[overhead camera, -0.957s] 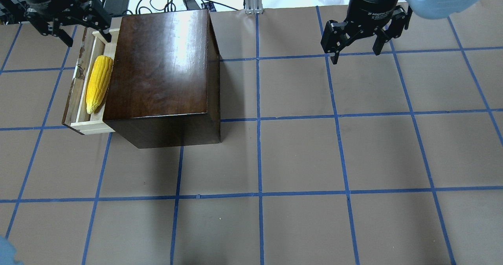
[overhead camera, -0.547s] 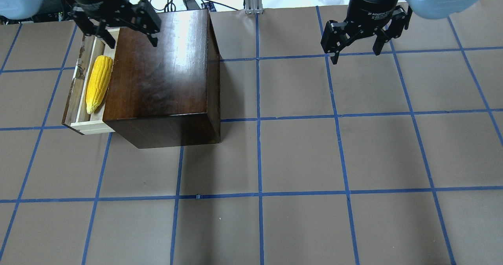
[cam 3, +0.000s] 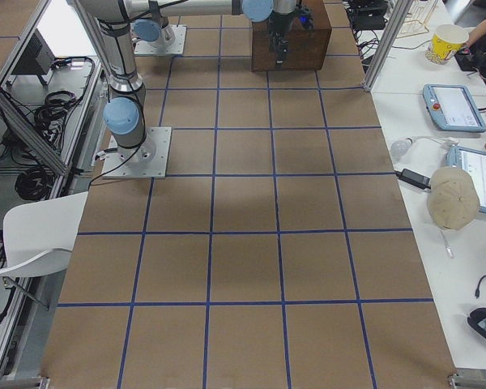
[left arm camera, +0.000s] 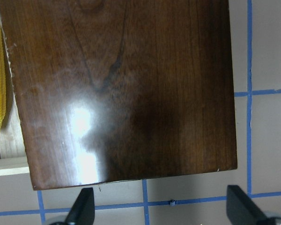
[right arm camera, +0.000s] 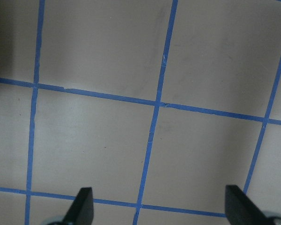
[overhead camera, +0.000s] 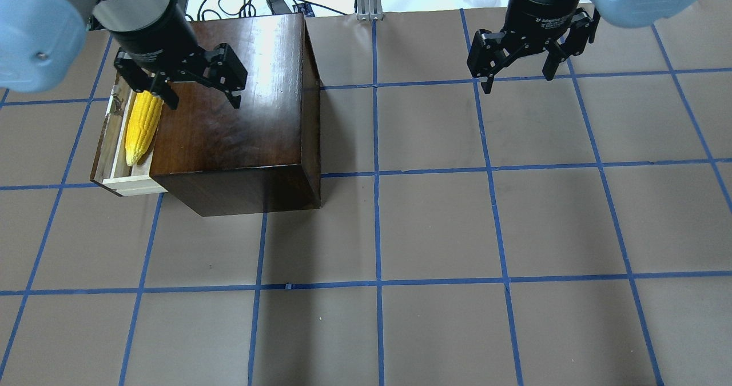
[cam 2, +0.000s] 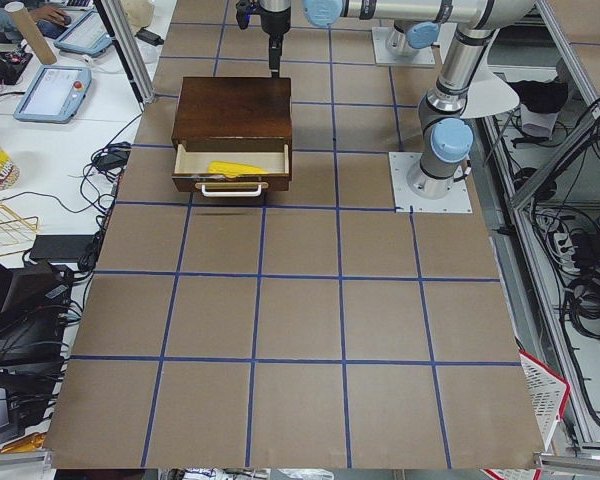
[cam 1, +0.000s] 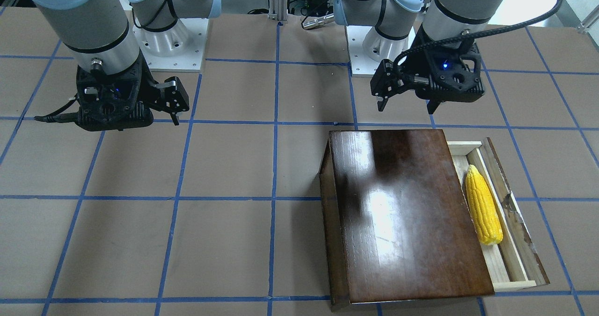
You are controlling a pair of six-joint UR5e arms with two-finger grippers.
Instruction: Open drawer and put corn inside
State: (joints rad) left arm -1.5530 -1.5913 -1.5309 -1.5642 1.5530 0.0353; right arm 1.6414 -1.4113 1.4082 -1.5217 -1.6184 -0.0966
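- Looking down from overhead, the drawer (overhead camera: 107, 146) stands pulled out of the dark box (overhead camera: 240, 117) on the table (overhead camera: 434, 226). The corn (overhead camera: 142, 124) lies lengthwise in it, close against the box, tapered tip toward the robot. The left gripper (overhead camera: 203, 101) hangs over the box top, jaws spread wide and empty, and one finger overlaps the corn's blunt end in this view. The right gripper (overhead camera: 519, 79) hangs well apart over bare table, likewise spread with nothing in it.
- Front-facing view: the left gripper shows against the table on the robot's side of the box, touching neither box nor corn. The corn's whole length is uncovered here, beside the scuffed front panel (cam 1: 520, 227).
- Left side view: only this one faces the drawer's front, with a pale handle (cam 2: 230, 187) on it and the corn behind.
- Right side view: only the box's back shows, and drawer and corn are hidden behind it.
- Left wrist view: the glossy box top fills the frame, with the corn a yellow strip at the left edge. The fingertips (left arm camera: 82, 206) sit far apart, nothing between them.
- Right wrist view: only table crossed by blue tape (right arm camera: 154, 108), with fingertips (right arm camera: 82, 206) wide apart and empty.
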